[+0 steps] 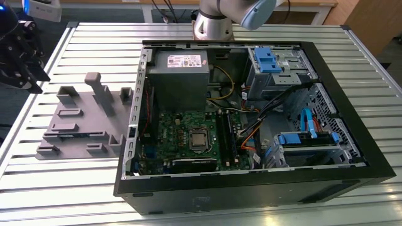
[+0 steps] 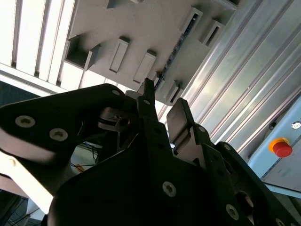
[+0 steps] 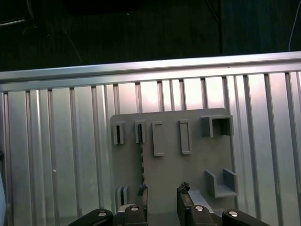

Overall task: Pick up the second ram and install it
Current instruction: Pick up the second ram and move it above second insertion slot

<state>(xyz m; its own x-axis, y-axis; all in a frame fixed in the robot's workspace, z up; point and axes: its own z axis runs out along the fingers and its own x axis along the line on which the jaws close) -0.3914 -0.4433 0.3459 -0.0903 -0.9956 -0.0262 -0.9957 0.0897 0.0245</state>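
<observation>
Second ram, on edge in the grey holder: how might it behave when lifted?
The second ram shows as a thin edge, so probably light and stiff, yet easily damaged. Held in slots of the grey holder, it may bind if pulled askew.

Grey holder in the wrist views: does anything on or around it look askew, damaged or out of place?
Nothing stands out. The grey holder lies flat on the slatted table. The second ram stands on edge in its slot. The open gripper hovers apart from it, holding nothing.
</observation>
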